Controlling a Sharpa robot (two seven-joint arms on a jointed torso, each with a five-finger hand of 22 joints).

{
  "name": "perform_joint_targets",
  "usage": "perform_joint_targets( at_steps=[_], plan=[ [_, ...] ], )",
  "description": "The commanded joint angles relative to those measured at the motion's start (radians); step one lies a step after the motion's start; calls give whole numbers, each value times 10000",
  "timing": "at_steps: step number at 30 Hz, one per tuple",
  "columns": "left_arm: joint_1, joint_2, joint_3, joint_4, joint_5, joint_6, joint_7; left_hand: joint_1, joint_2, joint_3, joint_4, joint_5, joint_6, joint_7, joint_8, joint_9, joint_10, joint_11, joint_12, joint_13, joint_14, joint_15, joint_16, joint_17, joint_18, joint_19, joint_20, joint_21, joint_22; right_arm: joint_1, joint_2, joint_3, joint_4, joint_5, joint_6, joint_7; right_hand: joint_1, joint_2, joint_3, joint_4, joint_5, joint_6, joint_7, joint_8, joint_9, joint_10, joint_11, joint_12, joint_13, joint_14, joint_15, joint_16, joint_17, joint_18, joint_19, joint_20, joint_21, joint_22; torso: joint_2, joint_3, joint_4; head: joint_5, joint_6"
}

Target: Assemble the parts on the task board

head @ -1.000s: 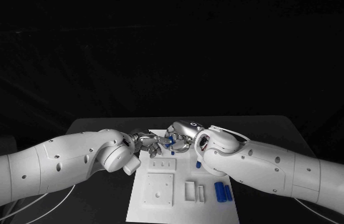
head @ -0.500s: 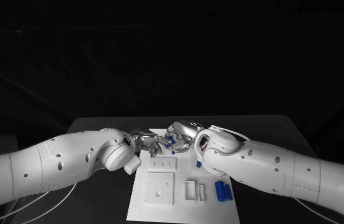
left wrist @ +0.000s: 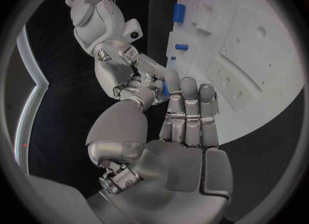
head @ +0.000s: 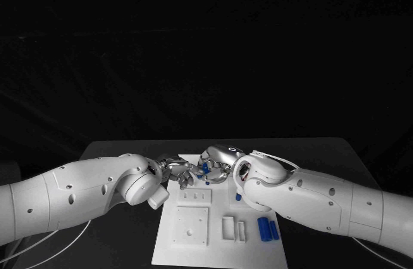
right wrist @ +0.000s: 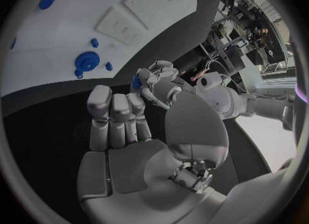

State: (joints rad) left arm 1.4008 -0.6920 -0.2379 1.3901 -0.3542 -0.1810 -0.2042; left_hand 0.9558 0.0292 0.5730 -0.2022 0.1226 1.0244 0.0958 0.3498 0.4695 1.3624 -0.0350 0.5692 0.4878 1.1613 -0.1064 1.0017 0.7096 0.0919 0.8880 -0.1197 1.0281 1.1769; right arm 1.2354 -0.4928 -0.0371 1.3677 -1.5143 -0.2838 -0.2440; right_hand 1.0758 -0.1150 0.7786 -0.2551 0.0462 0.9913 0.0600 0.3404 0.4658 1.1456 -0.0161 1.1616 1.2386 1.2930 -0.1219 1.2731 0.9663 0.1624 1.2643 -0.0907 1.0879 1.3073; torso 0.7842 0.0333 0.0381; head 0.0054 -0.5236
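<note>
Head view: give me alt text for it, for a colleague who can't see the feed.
Two white robot arms meet above the far end of the white task board, the left hand and right hand close together around a small blue part. Nearer the camera, two blue cylinders lie side by side on the board's right side.

Far end of task board [head: 219, 245] hidden behind both hands in head view, upper centre of board. Small blue part [head: 200, 171] between left hand [head: 178, 172] and right hand [head: 217, 166] mostly covered by fingers; shape not readable, nor which hand grips it. Blue bit [right wrist: 137, 81] at frame centre in right wrist view too small to identify. Board cut off at upper edge in both wrist views.
</note>
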Motion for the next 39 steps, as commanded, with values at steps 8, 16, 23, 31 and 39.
perform_joint_targets(
  at_steps=[8,16,23,31,39],
  plan=[
    [14,4,13,9,-43,133,33,-249,-70,156,10,-513,791,-419,236,629,219,-180,208,47,119,-114,257,-28,-190,84,-896,161,3,-70,4,-15,-49,-110,212,-23,-50,89,68,-9,51,364,310,67,209,-15,-42,-8,-20,23,-60,-57,9,994,2,-46,10,102,7,4,6,12,-1],
    [12,-3,12,-12,-259,176,-47,-346,-149,143,4,-655,1073,-568,375,1024,518,-330,477,179,363,-265,593,49,-157,261,-1007,367,48,-75,-36,-16,-70,-74,132,-62,-112,24,100,-2,84,372,313,57,210,-27,-38,-26,-33,31,-56,-75,4,994,14,-31,0,94,4,7,-4,16,-8],
    [10,2,12,-14,-426,155,-91,-344,-208,135,-34,-662,1203,-645,420,1260,639,-409,667,278,472,-355,783,113,-141,348,-1076,497,79,-79,-54,-16,-67,-22,69,-57,-310,-153,42,91,198,395,310,38,213,-38,-40,-58,-60,59,-57,-95,3,994,59,-9,-7,81,5,9,-14,4,-15],
    [9,3,12,-24,-670,202,-132,-319,-264,135,-90,-655,1315,-704,445,1471,707,-469,864,380,546,-426,984,187,-131,404,-1131,617,112,-79,-52,-16,-131,119,-101,-70,-755,-636,-320,375,240,325,320,-41,195,-232,-31,-270,-223,75,-53,-133,3,994,108,-5,-32,60,4,5,-7,-22,-25],
    [9,4,12,-44,-1198,305,-189,-226,-274,201,-205,-528,1362,-731,425,1623,706,-497,983,437,552,-448,1103,221,-131,408,-1161,688,130,-77,-214,-16,-267,460,-443,-18,-909,-1271,-534,850,118,-727,643,-663,-67,-495,266,-534,-383,41,222,-241,-13,994,80,-94,-186,-12,3,5,-8,-9,-40]
  ],
)
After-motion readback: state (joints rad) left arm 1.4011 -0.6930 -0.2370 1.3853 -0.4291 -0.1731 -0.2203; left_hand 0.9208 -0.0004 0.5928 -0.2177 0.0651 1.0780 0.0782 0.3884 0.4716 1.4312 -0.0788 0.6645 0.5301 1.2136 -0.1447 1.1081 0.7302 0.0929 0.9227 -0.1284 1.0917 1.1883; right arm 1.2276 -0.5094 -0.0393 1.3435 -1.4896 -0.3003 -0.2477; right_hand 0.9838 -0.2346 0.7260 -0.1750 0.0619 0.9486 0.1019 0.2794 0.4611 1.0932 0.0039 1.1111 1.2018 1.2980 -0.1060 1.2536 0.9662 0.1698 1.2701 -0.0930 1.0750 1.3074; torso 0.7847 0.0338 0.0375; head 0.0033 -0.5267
